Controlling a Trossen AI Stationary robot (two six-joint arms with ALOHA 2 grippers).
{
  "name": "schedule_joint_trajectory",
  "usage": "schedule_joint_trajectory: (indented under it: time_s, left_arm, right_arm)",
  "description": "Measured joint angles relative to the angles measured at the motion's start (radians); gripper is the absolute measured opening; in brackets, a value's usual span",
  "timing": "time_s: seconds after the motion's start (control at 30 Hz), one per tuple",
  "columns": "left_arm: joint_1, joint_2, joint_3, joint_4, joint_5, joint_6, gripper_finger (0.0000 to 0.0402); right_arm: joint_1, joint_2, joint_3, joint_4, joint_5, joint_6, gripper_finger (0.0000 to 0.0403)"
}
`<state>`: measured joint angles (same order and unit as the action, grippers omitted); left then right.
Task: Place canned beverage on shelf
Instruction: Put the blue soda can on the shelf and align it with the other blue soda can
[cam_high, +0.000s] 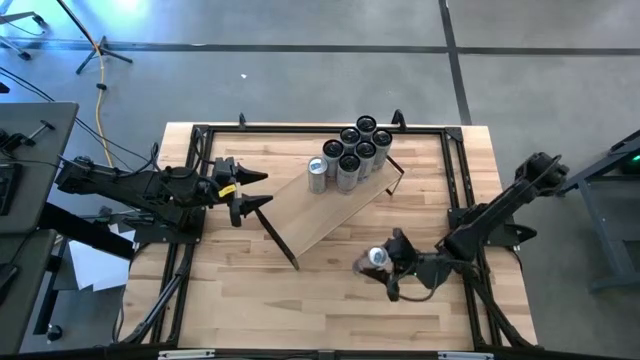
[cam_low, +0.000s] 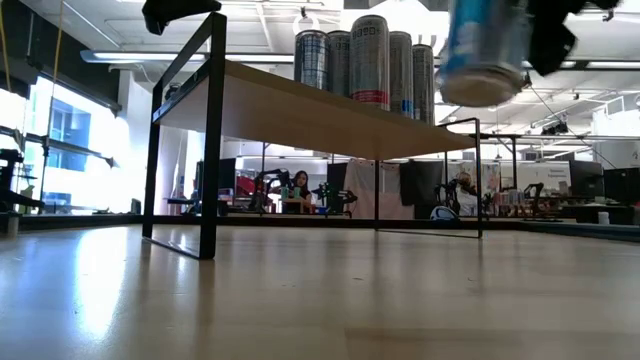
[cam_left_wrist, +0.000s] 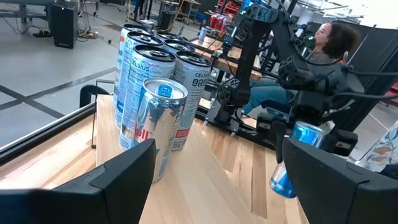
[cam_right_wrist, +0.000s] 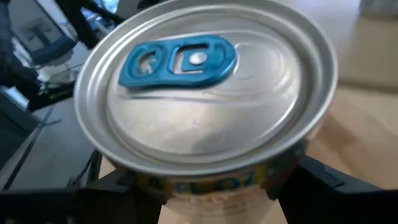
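While the shelf (cam_high: 335, 205) carries seven cans (cam_high: 352, 150) bunched at its far end, leaving near board free for more: one blue-tabbed can (cam_high: 377, 258), lifted clear of the table beside the shelf's near edge, clamped by the right gripper (cam_high: 393, 262) for transfer. Left gripper (cam_high: 250, 195), jaws apart and empty, waits at the shelf's left end.

You see two dark, jointed arms; the left gripper (cam_high: 256, 192) carries a yellow mark and slim black fingers, the right gripper (cam_high: 385, 259) blocky black fingers
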<state>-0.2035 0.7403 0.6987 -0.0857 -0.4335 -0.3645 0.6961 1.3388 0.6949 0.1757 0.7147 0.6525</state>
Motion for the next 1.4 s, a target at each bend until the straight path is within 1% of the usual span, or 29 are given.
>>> schedule_joint_trajectory:
  time_s: [0.07, 0.17, 0.3, 0.43, 0.53, 0.67, 0.9, 1.03, 1.17, 1.4]
  left_arm:
    - [0.0, 0.0, 0.0, 0.0, 0.0, -0.001, 0.0321]
    - [0.0, 0.0, 0.0, 0.0, 0.0, -0.001, 0.0321]
    - [0.0, 0.0, 0.0, 0.001, 0.0, -0.001, 0.0321]
    - [0.0, 0.0, 0.0, 0.003, 0.008, -0.002, 0.0321]
    - [0.0, 0.0, 0.0, 0.003, 0.014, -0.001, 0.0321]
    - [0.0, 0.0, 0.0, 0.003, 0.014, 0.003, 0.0321]
    - [0.0, 0.0, 0.0, 0.003, 0.014, 0.034, 0.0321]
    - [0.0, 0.0, 0.0, 0.003, 0.014, 0.034, 0.0321]
    - [0.0, 0.0, 0.0, 0.001, 0.014, 0.035, 0.0321]
    - [0.0, 0.0, 0.0, -0.004, 0.015, 0.036, 0.0321]
  right_arm:
    - [-0.027, 0.001, 0.03, -0.003, -0.011, -0.043, 0.0234]
    - [-0.063, 0.02, 0.107, -0.021, -0.047, -0.154, 0.0234]
    - [-0.091, 0.04, 0.212, -0.079, -0.053, -0.295, 0.0236]
    - [-0.115, 0.041, 0.288, -0.116, -0.029, -0.383, 0.0237]
    - [-0.131, 0.041, 0.326, -0.133, 0.006, -0.416, 0.0238]
    - [-0.156, 0.041, 0.348, -0.136, 0.018, -0.411, 0.0238]
    - [-0.2, 0.042, 0.377, -0.149, 0.019, -0.323, 0.0239]
    - [-0.22, 0.048, 0.416, -0.187, 0.023, -0.317, 0.0239]
    - [-0.227, 0.089, 0.484, -0.262, 0.058, -0.313, 0.0239]
    - [-0.227, 0.222, 0.636, -0.386, 0.074, -0.313, 0.0239]
